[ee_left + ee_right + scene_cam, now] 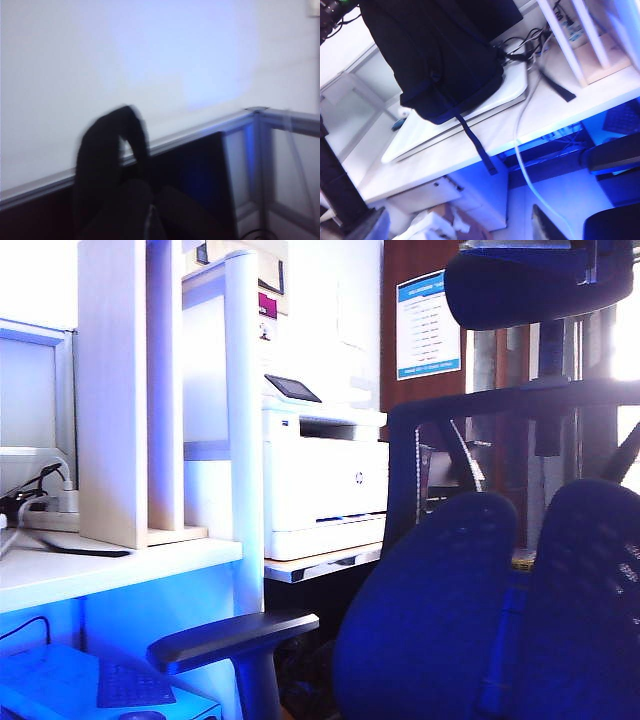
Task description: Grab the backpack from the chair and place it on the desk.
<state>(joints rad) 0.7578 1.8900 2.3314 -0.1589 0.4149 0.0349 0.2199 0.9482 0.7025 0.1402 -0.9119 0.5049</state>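
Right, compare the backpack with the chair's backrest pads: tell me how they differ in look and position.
The backpack stands on a white board on the desk, one strap hanging over the edge; the backrest pads stay on the chair beside the desk. The backpack's fabric looks smooth in the right wrist view; the pads are perforated mesh. The backpack is one bulky body; the pads are two rounded halves. Both are dark.

One backpack (pixel 440 60), one chair (pixel 480 620), one desk (pixel 560 112).

Blue cast, window glare, blurred wrist view
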